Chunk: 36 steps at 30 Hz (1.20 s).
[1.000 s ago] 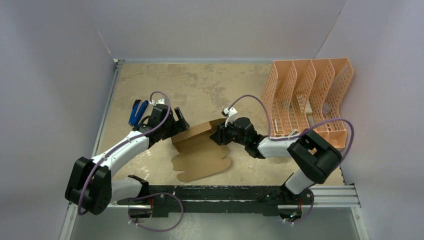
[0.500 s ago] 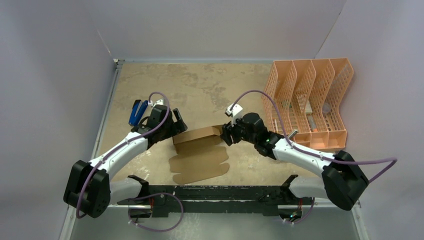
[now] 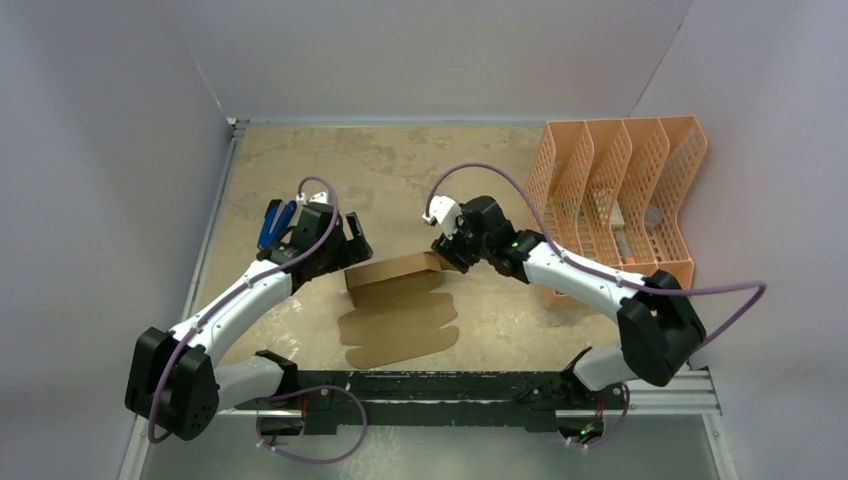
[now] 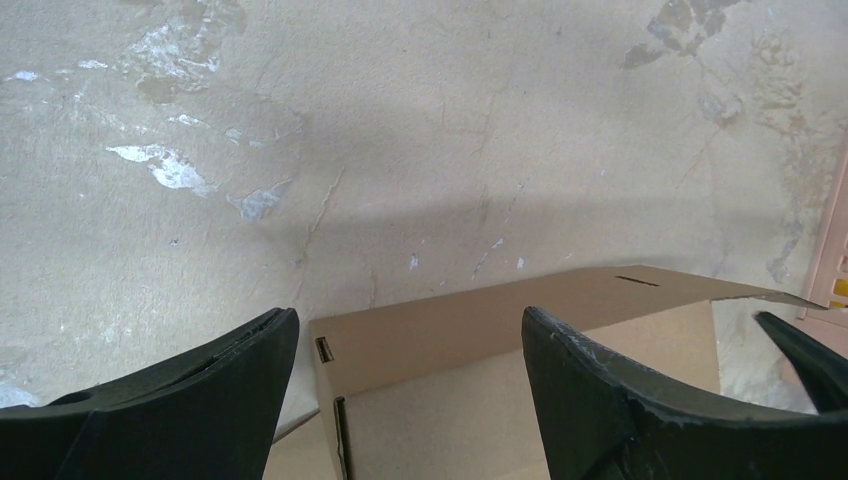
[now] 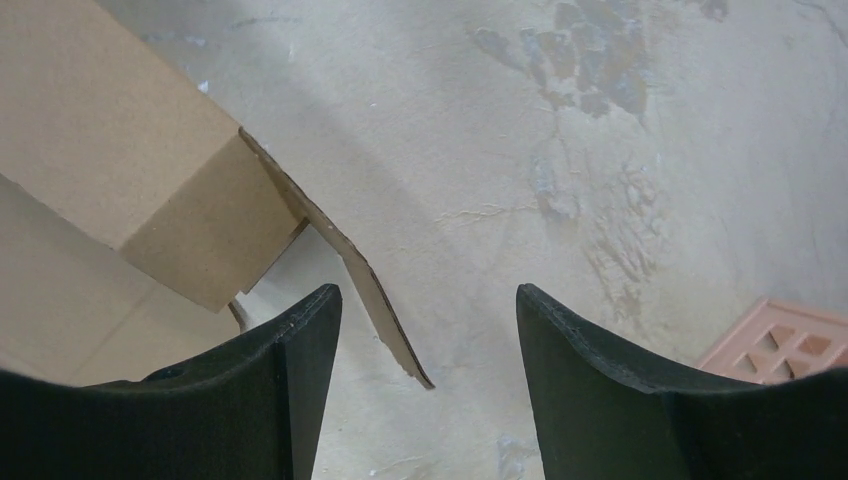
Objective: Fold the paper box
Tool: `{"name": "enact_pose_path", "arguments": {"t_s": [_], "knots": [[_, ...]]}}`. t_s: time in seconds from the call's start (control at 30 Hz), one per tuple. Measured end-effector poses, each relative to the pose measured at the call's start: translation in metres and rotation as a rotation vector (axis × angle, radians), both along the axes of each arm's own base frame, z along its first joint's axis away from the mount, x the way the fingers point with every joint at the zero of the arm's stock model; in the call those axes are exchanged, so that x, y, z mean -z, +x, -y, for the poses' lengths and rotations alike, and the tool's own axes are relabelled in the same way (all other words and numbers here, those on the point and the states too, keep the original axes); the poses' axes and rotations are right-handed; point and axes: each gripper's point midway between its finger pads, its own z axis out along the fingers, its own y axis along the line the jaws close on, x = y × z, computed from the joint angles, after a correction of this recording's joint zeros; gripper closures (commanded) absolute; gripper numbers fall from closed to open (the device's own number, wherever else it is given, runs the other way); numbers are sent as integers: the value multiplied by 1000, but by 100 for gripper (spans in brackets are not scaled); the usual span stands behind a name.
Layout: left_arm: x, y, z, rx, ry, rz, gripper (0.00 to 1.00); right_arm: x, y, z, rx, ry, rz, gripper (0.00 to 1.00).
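The paper box (image 3: 398,305) is a brown cardboard sheet lying mid-table, its far wall (image 3: 392,269) folded up. In the left wrist view that raised wall (image 4: 480,325) stands between my fingers without touching them. My left gripper (image 4: 410,315) hangs open over the box's left end (image 3: 349,250). My right gripper (image 3: 443,254) is open at the box's right end. In the right wrist view the box corner (image 5: 150,170) sits upper left, and a thin side flap (image 5: 375,300) juts loose between the open fingers of the right gripper (image 5: 428,290).
A peach-orange perforated file organizer (image 3: 620,200) stands at the right, close behind the right arm. A blue tool (image 3: 272,222) lies by the left wall, just behind the left gripper. Purple walls close in three sides.
The right gripper has opened and let go of the box's right end, and its arm has swung toward the back. The raised wall has dropped lower. The left gripper has barely shifted.
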Motion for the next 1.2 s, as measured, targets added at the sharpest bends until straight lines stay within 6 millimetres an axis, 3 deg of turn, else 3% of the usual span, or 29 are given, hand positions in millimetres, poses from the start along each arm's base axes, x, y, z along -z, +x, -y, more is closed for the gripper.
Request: {"name": "enact_pose_path", "arguments": {"t_s": [0.17,0.43,0.8,1.2], "knots": [[-2,-5,2,26,-1,-14,17,23,-1,-4,-98,-87,-37,36],[5,-14,14,84,-46,-60,17,48,-3,-14,-146,-92,-84,50],[12,-13,27,102,-119,-65,17,51,-4,-34,-56,67,-102,69],[3,0,33,63,-169,-17,18,36,-4,-56,157,224,-158,71]]}}
